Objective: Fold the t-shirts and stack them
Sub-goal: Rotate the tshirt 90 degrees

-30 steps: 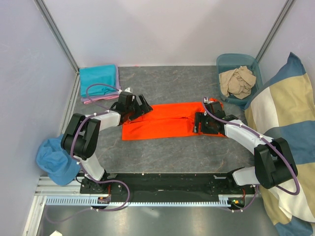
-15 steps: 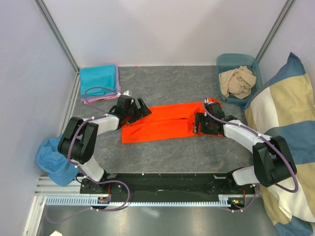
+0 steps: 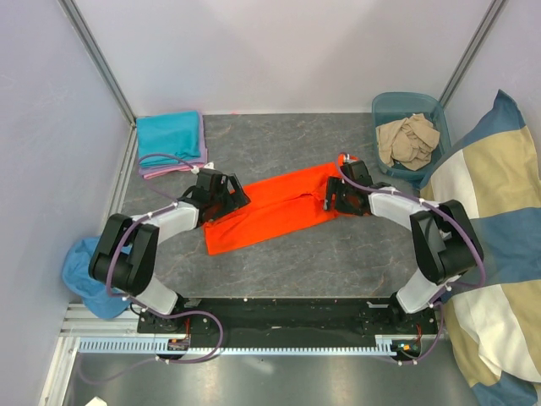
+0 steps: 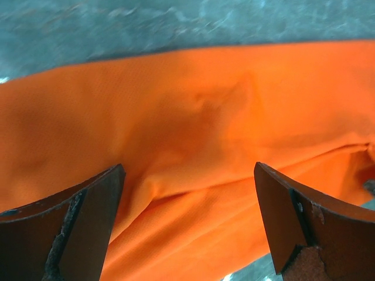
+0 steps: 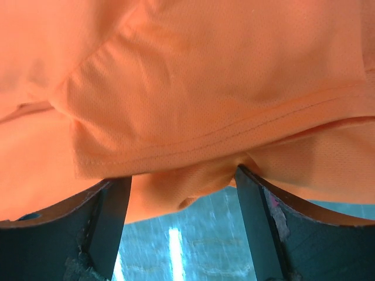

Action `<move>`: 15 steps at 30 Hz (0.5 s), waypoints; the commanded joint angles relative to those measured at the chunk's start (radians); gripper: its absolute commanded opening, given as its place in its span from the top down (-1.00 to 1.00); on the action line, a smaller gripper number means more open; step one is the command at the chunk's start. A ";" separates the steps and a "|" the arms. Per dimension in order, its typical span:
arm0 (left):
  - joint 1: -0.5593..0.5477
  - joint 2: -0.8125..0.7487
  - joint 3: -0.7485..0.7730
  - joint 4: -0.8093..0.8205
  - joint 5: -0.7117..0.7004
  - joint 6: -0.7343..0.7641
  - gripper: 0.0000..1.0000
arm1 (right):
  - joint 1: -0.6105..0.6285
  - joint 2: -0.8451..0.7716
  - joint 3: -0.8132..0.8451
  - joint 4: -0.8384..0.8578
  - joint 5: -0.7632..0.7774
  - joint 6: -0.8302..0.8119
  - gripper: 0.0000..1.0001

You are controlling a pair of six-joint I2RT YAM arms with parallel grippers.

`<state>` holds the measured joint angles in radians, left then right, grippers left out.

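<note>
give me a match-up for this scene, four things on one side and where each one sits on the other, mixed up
Things:
1. orange t-shirt
2. teal t-shirt
3. beige t-shirt
4. blue-and-beige cushion

Places:
a. inside the bin at the far right
b. middle of the table
c. off the table's right edge
d. far left corner, folded on a pink t-shirt

Pairs: 1-b, 2-d, 3-a, 4-c
</note>
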<state>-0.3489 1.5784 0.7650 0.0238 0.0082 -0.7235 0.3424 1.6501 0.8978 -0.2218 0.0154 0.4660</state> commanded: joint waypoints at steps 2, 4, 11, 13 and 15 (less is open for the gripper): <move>0.002 -0.133 -0.047 -0.134 -0.062 0.006 -1.00 | -0.009 0.135 0.070 -0.010 0.006 -0.009 -0.61; 0.001 -0.193 -0.073 -0.168 -0.050 -0.007 -1.00 | -0.014 0.194 0.131 -0.014 -0.005 -0.020 -0.61; -0.007 -0.375 -0.179 -0.228 -0.016 -0.033 -1.00 | -0.025 0.382 0.389 -0.082 -0.071 -0.085 -0.61; -0.013 -0.397 -0.197 -0.232 -0.013 -0.037 -1.00 | -0.025 0.444 0.484 -0.121 -0.098 -0.113 -0.61; -0.024 -0.416 -0.216 -0.237 0.013 -0.043 -1.00 | -0.025 0.503 0.579 -0.158 -0.127 -0.142 -0.61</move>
<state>-0.3553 1.2053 0.5800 -0.1867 -0.0162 -0.7341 0.3164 2.0132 1.3510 -0.2363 -0.0269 0.3912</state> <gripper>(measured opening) 0.996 0.805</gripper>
